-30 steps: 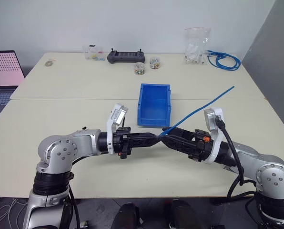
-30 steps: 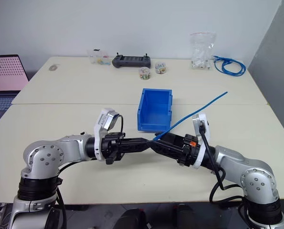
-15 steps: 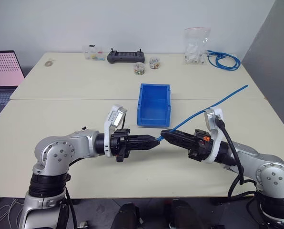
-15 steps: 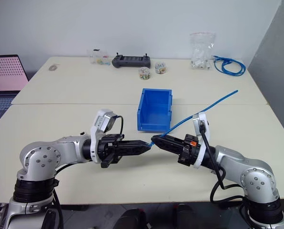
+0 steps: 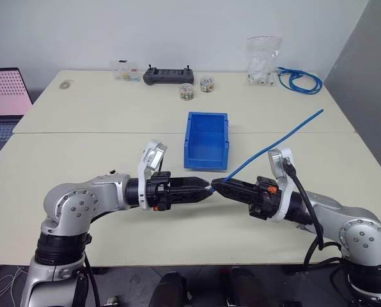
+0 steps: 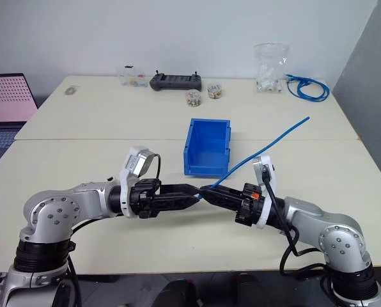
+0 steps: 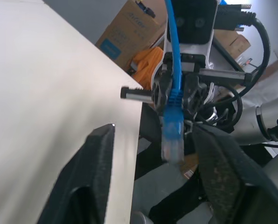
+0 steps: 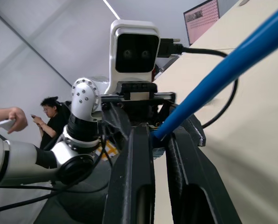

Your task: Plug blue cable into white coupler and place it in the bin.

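The blue cable (image 5: 267,148) slants up to the right from between my two grippers, a little above the table. My right gripper (image 5: 219,185) is shut on it near its lower end, and the right wrist view shows the cable (image 8: 213,79) pinched between the fingers (image 8: 141,177). My left gripper (image 5: 206,187) faces it tip to tip and is open. Its fingers (image 7: 90,177) stand either side of the cable's end (image 7: 171,140) without touching it. That end is a pale blurred block; I cannot tell whether it is the plug or the white coupler. The bin (image 5: 207,157) sits just behind the grippers.
At the table's far edge lie a black controller (image 5: 169,76), two small jars (image 5: 186,92), a clear box (image 5: 125,70), a clear bag of white parts (image 5: 263,64) and a coil of blue cable (image 5: 299,80). A laptop (image 5: 5,96) stands at the left. A person (image 8: 50,121) sits behind.
A second ago the two grippers' fingers overlapped; now they stand tip to tip. The left gripper has opened. The right gripper has closed on the cable, whose free end has swung slightly.
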{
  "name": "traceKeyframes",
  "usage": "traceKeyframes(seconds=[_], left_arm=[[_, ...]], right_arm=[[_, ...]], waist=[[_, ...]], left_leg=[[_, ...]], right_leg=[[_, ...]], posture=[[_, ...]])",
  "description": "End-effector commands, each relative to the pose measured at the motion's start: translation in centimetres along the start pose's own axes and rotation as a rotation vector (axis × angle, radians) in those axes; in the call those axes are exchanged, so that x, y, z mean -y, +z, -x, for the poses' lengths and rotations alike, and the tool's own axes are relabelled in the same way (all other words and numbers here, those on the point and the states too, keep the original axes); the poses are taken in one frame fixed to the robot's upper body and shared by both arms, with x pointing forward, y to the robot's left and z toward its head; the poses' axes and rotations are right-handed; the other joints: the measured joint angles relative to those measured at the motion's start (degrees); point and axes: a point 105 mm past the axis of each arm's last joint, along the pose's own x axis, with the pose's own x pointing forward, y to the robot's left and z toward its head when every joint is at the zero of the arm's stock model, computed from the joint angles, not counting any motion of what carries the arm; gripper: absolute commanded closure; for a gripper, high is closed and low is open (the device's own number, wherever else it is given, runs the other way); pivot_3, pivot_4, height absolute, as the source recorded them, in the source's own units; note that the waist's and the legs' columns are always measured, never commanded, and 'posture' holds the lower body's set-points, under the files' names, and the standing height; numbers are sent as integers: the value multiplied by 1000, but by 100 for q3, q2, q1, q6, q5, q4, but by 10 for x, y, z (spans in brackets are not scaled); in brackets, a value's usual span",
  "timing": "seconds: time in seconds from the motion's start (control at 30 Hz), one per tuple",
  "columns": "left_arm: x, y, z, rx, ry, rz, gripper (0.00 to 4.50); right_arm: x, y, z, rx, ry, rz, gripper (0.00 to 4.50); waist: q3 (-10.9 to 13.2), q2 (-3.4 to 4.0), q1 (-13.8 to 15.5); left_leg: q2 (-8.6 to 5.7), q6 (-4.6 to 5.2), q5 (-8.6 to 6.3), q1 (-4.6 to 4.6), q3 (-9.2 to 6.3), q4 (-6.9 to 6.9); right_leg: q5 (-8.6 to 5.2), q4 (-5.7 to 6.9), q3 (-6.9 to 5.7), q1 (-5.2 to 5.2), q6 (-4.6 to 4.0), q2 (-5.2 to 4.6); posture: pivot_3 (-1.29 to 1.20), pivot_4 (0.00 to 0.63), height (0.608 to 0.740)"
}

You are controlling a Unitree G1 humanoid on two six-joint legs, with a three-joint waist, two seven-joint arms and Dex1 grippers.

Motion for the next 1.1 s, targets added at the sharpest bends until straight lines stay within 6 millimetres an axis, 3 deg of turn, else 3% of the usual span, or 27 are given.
traceKeyframes(seconds=[0.03,0.2,0.27,0.37,0.53,0.63,0.73,0.9,1.1], left_arm=[[14,5,15,7,35,-85,878],[3,-6,30,16,252,-172,17],[-28,-4,46,109,543,-239,0],[-49,-18,67,193,820,-248,0],[-60,-45,92,261,1143,-258,0],[-67,-52,107,281,1306,-291,0],[-86,-52,130,333,1541,-274,0],[-103,-44,139,384,1674,-254,0],[-118,-34,127,374,1670,-257,0]], right_arm=[[13,9,5,20,-38,61,4428],[26,12,8,21,-66,93,4428],[29,11,7,16,-71,103,4428],[32,10,7,15,-73,109,4428],[35,8,5,12,-70,110,4428],[35,9,3,10,-65,114,4428],[36,10,0,6,-55,119,4428],[37,12,-1,2,-49,125,4428],[36,14,-1,3,-47,131,4429]], waist=[[0,0,-7],[1,1,10],[-1,4,5],[0,3,28],[2,0,54],[1,0,120],[1,1,159],[-3,-8,176],[-3,-8,167]], left_leg=[[2,0,0,-1,2,0],[2,0,0,-1,2,-2],[2,0,0,1,4,-2],[2,0,0,0,2,-5],[0,0,-1,-5,4,-5],[0,1,-1,-5,3,-4],[0,1,-1,-5,3,-3],[-3,2,-1,-11,1,0],[-4,2,-1,-14,4,-2]], right_leg=[[0,0,2,-3,0,1],[0,-1,3,-3,0,0],[0,-5,5,-3,0,-1],[1,-9,5,-1,-1,-5],[2,-14,7,-2,-1,-9],[3,-16,4,-2,0,-9],[3,-14,2,-1,1,-8],[7,-17,-4,0,2,-7],[22,-16,-3,-3,-22,-8]], posture=[[0,150,740],[0,150,740],[0,150,740],[0,150,740],[0,150,740],[0,150,740],[0,150,740],[0,150,740],[0,150,740]])
